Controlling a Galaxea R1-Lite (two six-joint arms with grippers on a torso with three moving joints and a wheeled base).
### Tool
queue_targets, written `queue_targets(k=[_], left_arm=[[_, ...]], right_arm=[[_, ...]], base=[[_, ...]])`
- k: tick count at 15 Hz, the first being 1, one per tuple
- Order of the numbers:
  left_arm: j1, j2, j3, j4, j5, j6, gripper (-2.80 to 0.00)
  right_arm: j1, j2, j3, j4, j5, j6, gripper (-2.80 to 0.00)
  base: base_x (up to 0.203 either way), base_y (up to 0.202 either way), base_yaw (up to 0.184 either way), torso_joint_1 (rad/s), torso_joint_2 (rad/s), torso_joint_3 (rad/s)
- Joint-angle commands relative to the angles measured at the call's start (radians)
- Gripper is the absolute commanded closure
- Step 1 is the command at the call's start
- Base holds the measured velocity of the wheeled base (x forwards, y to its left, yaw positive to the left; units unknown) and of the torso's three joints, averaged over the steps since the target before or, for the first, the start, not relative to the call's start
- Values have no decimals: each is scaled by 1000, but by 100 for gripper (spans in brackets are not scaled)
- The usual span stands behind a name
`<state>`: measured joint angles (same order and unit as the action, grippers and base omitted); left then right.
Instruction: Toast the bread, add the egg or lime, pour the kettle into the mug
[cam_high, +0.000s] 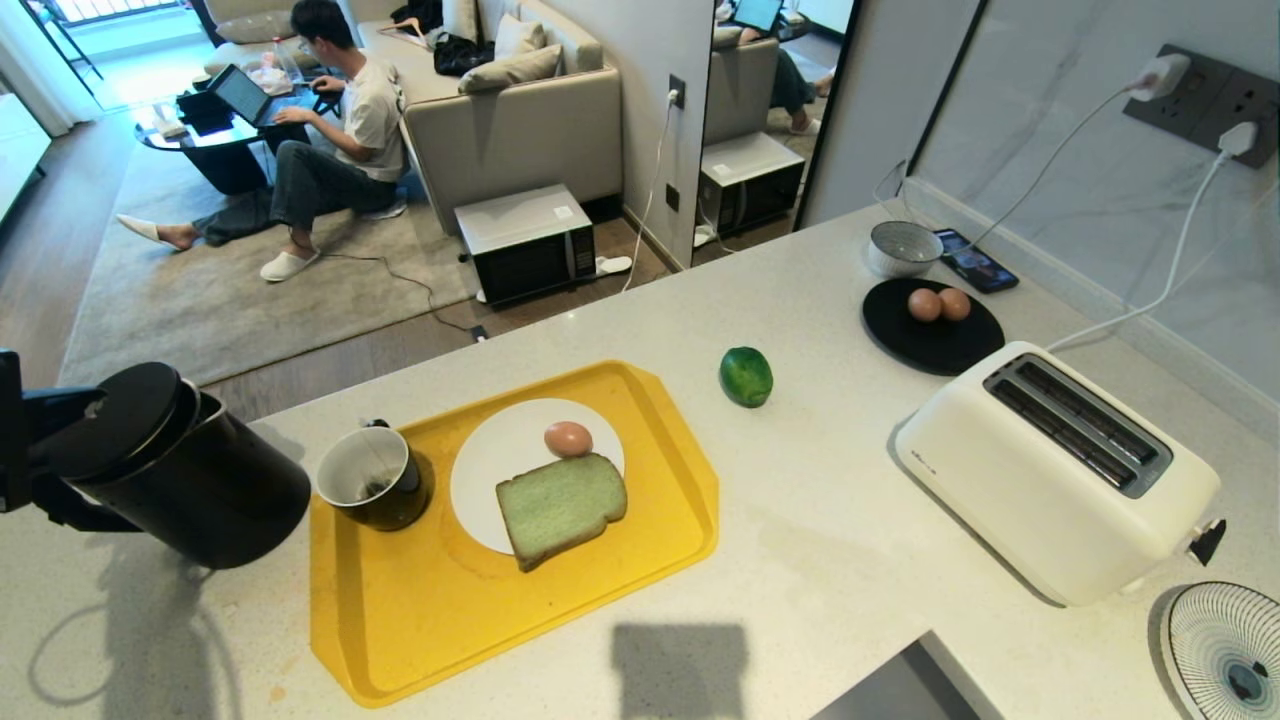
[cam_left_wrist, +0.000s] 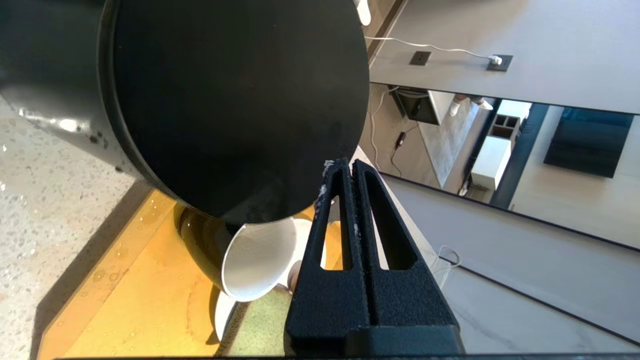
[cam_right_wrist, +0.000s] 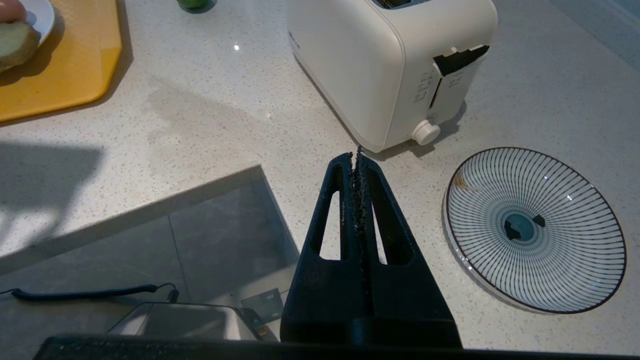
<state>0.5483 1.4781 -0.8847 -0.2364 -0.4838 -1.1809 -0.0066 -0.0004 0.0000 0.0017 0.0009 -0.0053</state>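
We see the left gripper, jaws closed, apparently on the handle of the upright kettle beside the mug at the tray's left edge; the right gripper hangs closed and empty off the counter's front edge.

The kettle stands upright left of the mug on the tray; bread lies right.

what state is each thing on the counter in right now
kettle: upright on the counter, lid on
mug: upright on the tray
bread: flat on the white plate
egg: on the plate beside the bread
lime: loose on the counter
toaster: slots empty
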Motion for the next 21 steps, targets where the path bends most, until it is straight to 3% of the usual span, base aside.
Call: queue_targets(k=[1,21], left_arm=[[-1,33,6,-26,-2,-6,0],[-6,133,15,-34,-2,-8,0]], right_arm=[[0,-1,1,0,1,-1,0],[0,-1,2,0,2,-1,0]], base=[[0,0,0,0,0,0],[0,0,0,0,0,0]])
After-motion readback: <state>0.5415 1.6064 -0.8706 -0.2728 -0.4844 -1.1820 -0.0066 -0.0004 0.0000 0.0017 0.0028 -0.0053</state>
